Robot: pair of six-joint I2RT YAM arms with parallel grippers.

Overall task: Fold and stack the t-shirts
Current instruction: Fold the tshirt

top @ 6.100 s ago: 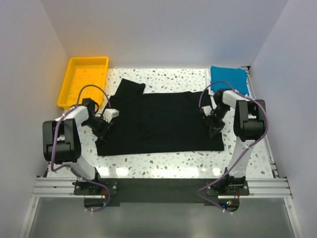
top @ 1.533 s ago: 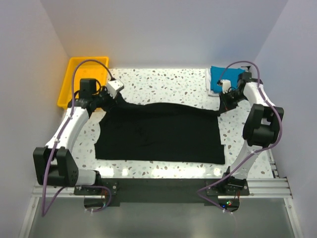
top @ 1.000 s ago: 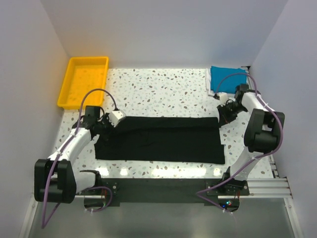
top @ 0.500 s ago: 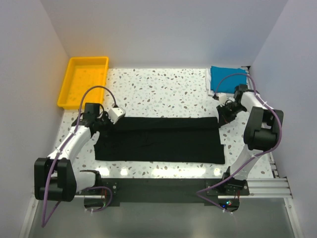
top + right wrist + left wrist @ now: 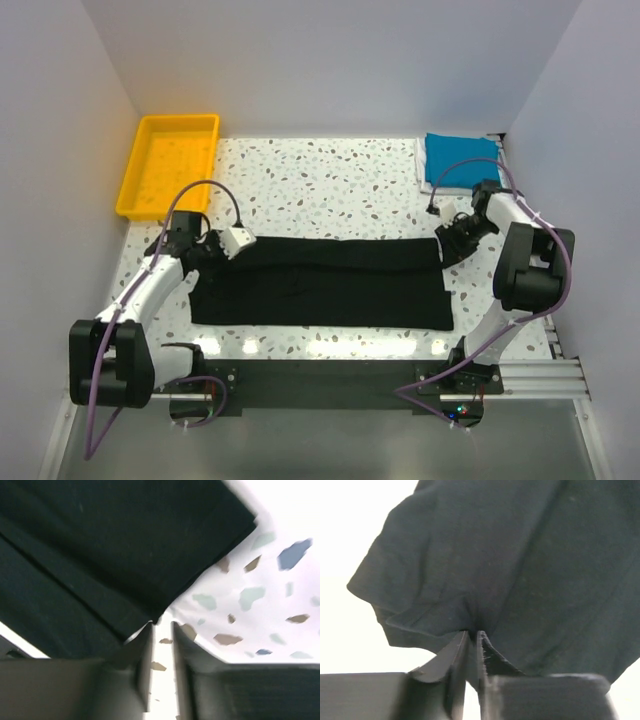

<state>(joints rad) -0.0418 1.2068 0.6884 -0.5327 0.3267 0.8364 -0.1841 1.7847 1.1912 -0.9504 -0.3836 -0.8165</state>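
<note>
1. Cloth is being shown as a long folded band: the black t-shirt (image 5: 320,285) is lying flat across the near half of the table (image 5: 330,185), stretching left to right between the two arms.
2. The band's far left corner is being met by the left gripper (image 5: 212,252), which is sitting low over the table there.
3. In the left wrist view, the left gripper (image 5: 472,635) is being shown with its fingers nearly together, only a thin slit between them. Creases of the black t-shirt (image 5: 520,555) are gathering toward the fingertips, and dark cloth is sitting in the slit. Whether that cloth is being clamped or merely touched cannot be told.
4. The band's far right corner is being met by the right gripper (image 5: 445,248).
5. In the right wrist view, the right gripper (image 5: 161,626) is being shown with its fingers slightly apart. Speckled table is showing through the gap, and nothing is being held. The layered corner of the black t-shirt (image 5: 100,540) is ending just at the tip of one finger.
6. The blue t-shirt (image 5: 460,158) is lying folded at the far right corner of the table, well apart from the black one. An edge of the white t-shirt (image 5: 421,165) is showing along its left side.
7. The yellow tray (image 5: 175,160) is sitting at the far left corner.
</note>
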